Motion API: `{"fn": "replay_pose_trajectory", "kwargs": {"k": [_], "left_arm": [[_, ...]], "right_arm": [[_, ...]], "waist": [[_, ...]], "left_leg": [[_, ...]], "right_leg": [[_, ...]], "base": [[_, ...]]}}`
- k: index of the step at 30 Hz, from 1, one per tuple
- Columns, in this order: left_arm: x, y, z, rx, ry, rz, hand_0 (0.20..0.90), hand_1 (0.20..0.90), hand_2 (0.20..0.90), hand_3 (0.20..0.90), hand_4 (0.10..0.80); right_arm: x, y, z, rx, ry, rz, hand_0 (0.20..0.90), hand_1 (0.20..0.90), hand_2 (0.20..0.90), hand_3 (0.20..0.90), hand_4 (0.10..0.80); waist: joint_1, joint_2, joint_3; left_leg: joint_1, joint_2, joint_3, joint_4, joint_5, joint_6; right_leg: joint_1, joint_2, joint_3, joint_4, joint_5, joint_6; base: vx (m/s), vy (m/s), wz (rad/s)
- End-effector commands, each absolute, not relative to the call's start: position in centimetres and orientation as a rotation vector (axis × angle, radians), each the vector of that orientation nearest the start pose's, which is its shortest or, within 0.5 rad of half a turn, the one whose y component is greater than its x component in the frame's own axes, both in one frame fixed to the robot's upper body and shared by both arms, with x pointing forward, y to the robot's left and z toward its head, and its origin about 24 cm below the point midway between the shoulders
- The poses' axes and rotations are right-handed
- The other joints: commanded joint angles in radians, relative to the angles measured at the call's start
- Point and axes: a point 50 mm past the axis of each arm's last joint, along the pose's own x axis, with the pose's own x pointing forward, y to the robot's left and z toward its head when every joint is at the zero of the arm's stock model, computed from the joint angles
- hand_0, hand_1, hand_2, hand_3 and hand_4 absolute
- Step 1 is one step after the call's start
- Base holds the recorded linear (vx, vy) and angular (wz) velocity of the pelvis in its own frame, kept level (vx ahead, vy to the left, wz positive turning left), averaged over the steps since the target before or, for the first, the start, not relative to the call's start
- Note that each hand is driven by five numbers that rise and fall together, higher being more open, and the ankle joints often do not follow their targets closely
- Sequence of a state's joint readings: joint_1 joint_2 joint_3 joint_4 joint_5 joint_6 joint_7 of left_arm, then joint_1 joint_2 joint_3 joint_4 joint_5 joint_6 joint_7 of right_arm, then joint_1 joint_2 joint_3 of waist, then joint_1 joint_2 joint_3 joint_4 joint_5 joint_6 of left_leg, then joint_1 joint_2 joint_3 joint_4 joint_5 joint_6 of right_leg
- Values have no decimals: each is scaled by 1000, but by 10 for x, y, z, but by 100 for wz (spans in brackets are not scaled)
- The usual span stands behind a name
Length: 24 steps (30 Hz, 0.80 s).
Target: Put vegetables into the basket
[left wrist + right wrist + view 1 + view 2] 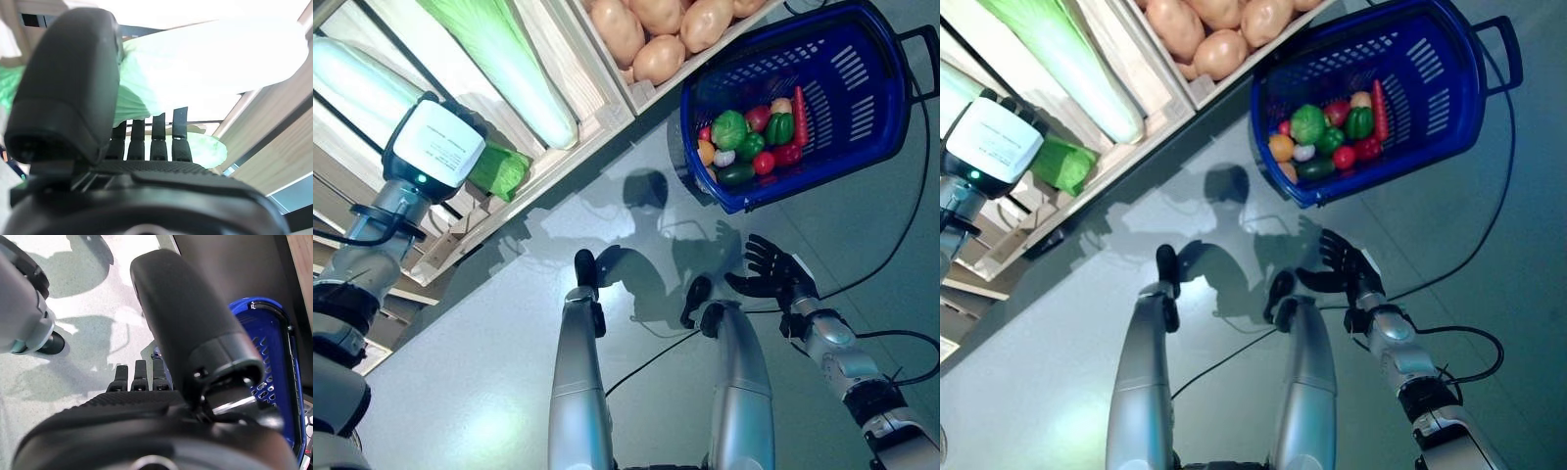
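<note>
The blue basket (pixel 862 93) stands on the floor by the wooden stand and holds a round green vegetable (pixel 729 128), a green pepper (pixel 779 128), a tomato and other small vegetables. My left hand (pixel 156 171) is up at the stand's lower shelf, its fingers (pixel 159 137) partly bent and closing. They point under a large pale green leafy vegetable (pixel 205 68) and beside a bright green leafy one (pixel 501 168). I cannot tell whether they touch either. My right hand (pixel 773 269) is open with fingers spread, low over the floor, a little short of the basket's near rim.
The wooden stand (pixel 607 108) with its crates and shelves runs along the left and top. The grey floor (pixel 489 343) lies between the stand and the basket. The basket also shows in the right wrist view (pixel 274 377).
</note>
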<state>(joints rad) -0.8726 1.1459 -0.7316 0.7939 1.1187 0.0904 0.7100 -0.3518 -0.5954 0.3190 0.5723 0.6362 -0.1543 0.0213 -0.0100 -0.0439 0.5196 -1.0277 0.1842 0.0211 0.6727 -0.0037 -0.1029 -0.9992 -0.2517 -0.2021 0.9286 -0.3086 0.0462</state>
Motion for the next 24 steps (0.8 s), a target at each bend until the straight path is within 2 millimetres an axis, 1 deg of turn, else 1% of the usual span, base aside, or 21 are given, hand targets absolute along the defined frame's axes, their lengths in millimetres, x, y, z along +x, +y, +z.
{"fn": "replay_pose_trajectory", "kwargs": {"k": [1,4,6,13,16,19,20,21,23,24], "left_arm": [[324,350,268,2328,-543,794,300,300,300,300,400],[319,350,265,2230,-621,864,300,300,300,300,400],[315,350,268,2160,-692,909,300,300,300,300,400],[303,339,266,2004,-904,945,300,300,300,300,400],[297,337,265,1904,-956,955,300,300,300,300,400],[291,331,262,1736,-990,952,300,300,300,300,400],[288,330,259,1652,-996,961,300,300,300,300,400],[287,328,257,1630,-1010,958,300,300,300,300,400],[283,325,254,1545,-1027,961,300,300,300,300,400],[282,324,249,1485,-1023,965,300,300,300,300,400]], "right_arm": [[302,-267,57,-49,56,-12,900,900,900,900,800],[300,-262,52,-42,68,-3,900,900,900,900,800],[299,-258,49,-35,70,-1,900,900,900,900,800],[290,-249,36,-2,93,-8,900,900,900,900,800],[285,-247,29,18,105,-18,900,900,900,900,800],[279,-242,20,44,119,-30,900,900,900,900,800],[278,-241,17,56,123,-38,900,900,900,900,800],[277,-240,16,68,125,-46,900,900,900,900,800],[275,-238,11,88,127,-51,900,900,900,900,800],[273,-235,9,95,126,-51,900,900,900,900,800]], "waist": [[1,-1,0],[2,-6,0],[3,-8,0],[18,-9,0],[28,-11,0],[43,-15,0],[49,-16,0],[53,-14,0],[61,-14,0],[64,-15,0]], "left_leg": [[25,31,26,33,-91,14],[56,32,30,6,-77,7],[77,33,33,-10,-70,2],[196,24,43,-83,-53,-6],[252,11,43,-121,-43,-10],[336,-1,41,-177,-26,-16],[368,-8,38,-201,-20,-17],[385,-15,42,-232,14,-10],[448,-24,46,-280,29,-15],[485,-27,41,-288,7,-25]], "right_leg": [[69,-52,10,-132,124,24],[109,-47,5,-172,137,28],[137,-44,2,-203,143,28],[266,-34,-14,-297,158,27],[332,-33,-30,-353,170,32],[433,-28,-55,-441,189,36],[472,-25,-64,-476,196,38],[495,-22,-80,-515,225,30],[570,-15,-101,-573,236,34],[609,-11,-100,-591,223,46]], "base": [[17,-39,0],[28,-46,1],[27,-33,3],[46,-30,4],[71,-56,2],[86,-72,7],[-1,-61,8],[-1,-64,4],[60,-84,2],[64,-81,8]]}}
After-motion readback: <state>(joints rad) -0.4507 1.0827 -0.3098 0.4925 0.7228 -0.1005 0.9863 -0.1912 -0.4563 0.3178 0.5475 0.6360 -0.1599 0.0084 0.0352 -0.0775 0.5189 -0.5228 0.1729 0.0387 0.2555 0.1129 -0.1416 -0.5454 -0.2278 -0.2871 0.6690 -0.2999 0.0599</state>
